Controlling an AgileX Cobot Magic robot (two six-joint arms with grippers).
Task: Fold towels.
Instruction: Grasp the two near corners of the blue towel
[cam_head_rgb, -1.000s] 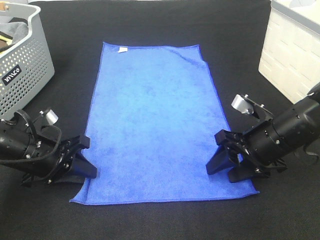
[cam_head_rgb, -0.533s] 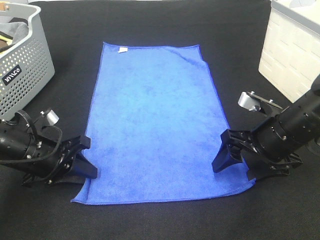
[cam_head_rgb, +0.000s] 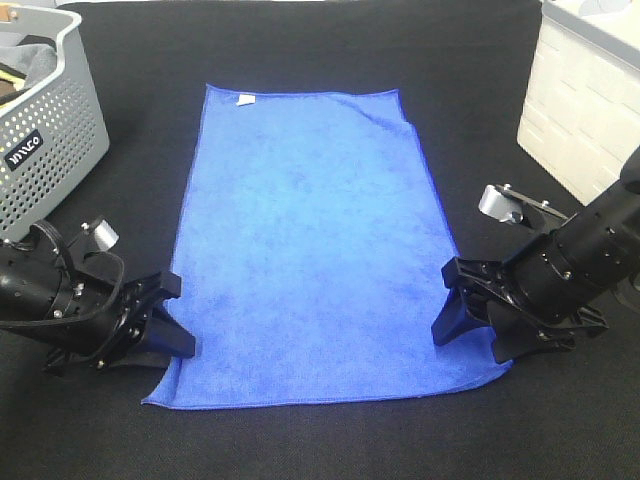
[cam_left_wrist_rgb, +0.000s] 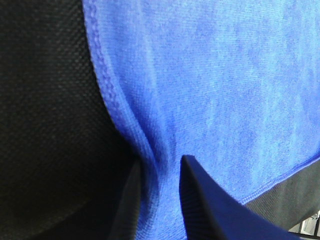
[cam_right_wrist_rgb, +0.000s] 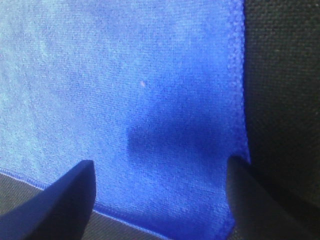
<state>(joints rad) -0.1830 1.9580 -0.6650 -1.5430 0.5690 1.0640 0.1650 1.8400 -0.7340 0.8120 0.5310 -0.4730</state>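
Microfiber cloth (cam_head_rgb: 310, 240) edge sat pinched between left gripper (cam_left_wrist_rgb: 161, 165) fingers; right gripper (cam_right_wrist_rgb: 160, 164) fingers stood apart, straddling its corner.

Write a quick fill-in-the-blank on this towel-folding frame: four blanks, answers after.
The royal-blue rectangular microfiber towel lies flat on the ____ tabletop.
The left gripper pinches the towel's near left edge; the right gripper holds its jaws ____ at the near right corner.
The small white tag sits at the towel's ____ edge.
The grey perforated basket stands to the towel's ____ in the exterior high view.
Missing: black; open; far; left.
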